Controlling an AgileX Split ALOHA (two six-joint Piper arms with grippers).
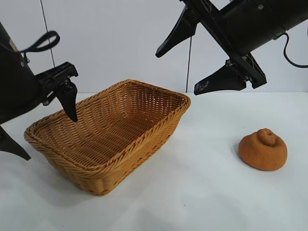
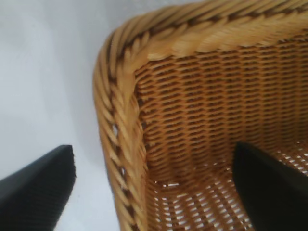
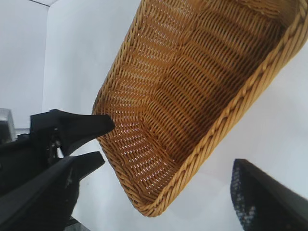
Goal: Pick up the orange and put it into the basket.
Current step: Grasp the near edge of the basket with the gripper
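left gripper (image 1: 43, 130) is straddling the basket (image 1: 110, 132) rim at its left corner, fingers spread (one inside, one outside) | right gripper (image 1: 192, 62) is hanging above the basket's far end, fingers spread, holding nothing | orange (image 1: 263, 149) is sitting on the table (image 1: 202, 192), right of the basket, well apart

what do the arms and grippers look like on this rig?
Both arms are matte black. The left gripper and right gripper have long, tapering, pointed black fingers with ribbed pads. A black cable loops off the left arm; another runs behind the right.
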